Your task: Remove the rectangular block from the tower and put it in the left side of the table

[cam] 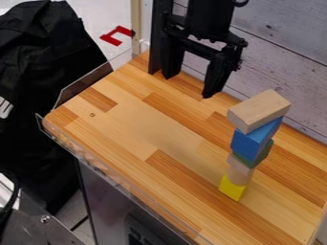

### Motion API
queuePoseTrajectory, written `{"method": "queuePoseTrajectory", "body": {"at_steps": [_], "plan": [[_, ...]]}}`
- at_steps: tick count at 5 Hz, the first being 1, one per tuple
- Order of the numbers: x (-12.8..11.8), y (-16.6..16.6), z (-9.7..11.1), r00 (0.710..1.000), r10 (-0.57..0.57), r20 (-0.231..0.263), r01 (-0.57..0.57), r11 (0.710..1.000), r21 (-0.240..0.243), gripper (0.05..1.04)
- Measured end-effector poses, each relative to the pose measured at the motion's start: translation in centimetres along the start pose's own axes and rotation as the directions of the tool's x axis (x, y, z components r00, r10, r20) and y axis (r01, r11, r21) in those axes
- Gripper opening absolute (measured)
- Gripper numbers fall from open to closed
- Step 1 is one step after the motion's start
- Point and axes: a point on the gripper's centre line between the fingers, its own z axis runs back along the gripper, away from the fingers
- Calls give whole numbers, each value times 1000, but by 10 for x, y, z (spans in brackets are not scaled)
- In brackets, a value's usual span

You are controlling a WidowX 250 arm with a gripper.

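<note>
Block (258, 111), rectangular and of plain pale wood, lies at the very top of the tower (248, 154), tilted a little, its length running slantwise across the pieces below and its ends reaching out past them. Right under it and touching it is the blue block (254, 139), which shows a slanting upper edge. Beneath that comes the green block (263, 152), partly hidden behind the blue one, then the pale wooden cylinder (240, 171), and at the foot the yellow block (232, 188), which rests on the wooden table (127, 127). The whole tower stands toward the right of the view, near the table's right-hand part

Up and to the left of the tower, the black claw (188, 87) hangs down over the far part of the table, its two fingers spread wide apart with nothing between them. The nearer finger is close to the top block but does not touch it. The black arm (207, 19) comes in from the top edge

Behind the table rises a wall of pale grey planks (275, 48). A clear rim (105, 167) runs along the table's near left edge. Beyond the left side are black cloth (45, 57) and an angular red piece (117, 36)
</note>
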Motion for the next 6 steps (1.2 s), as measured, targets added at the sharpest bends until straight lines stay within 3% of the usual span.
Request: {"method": "queuePoseTrajectory", "body": {"at_steps": [1, 3, 6], "plan": [[-2, 0, -9, 999, 2, -35, -2, 1000, 0, 999], [6, -2, 6, 1000, -6, -9, 6, 999, 32, 999], [0, -45, 26, 993, -120, 16, 118, 988, 103, 999]]}}
